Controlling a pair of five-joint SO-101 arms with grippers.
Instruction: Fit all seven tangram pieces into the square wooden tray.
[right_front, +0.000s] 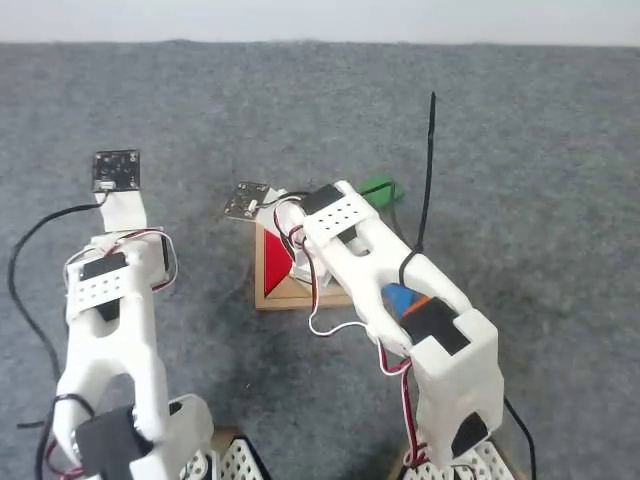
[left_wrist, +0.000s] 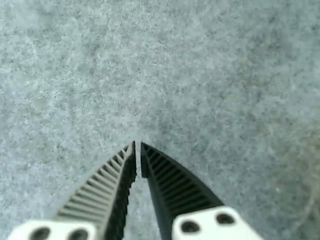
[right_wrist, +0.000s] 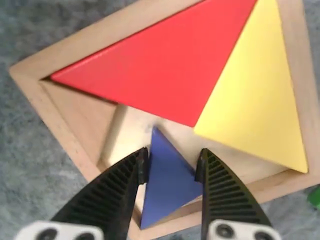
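While the grey desk (right_front: 520, 120) carries the square wooden tray (right_wrist: 75, 45) at centre frame of the high view, the red triangle (right_wrist: 160, 65) and yellow triangle (right_wrist: 260, 90) lie flat inside it, edges touching. The right end effector (right_wrist: 172, 152) straddles the blue triangle (right_wrist: 167, 175), tip near the red piece, rear corner over the tray rim. Best done by lowering level into the bare pocket and releasing once flat; a tilt likely wedges it. The left end effector (left_wrist: 138, 145) is closed and empty, left of frame. A green piece (right_front: 382, 188) sits upper right of the tray.
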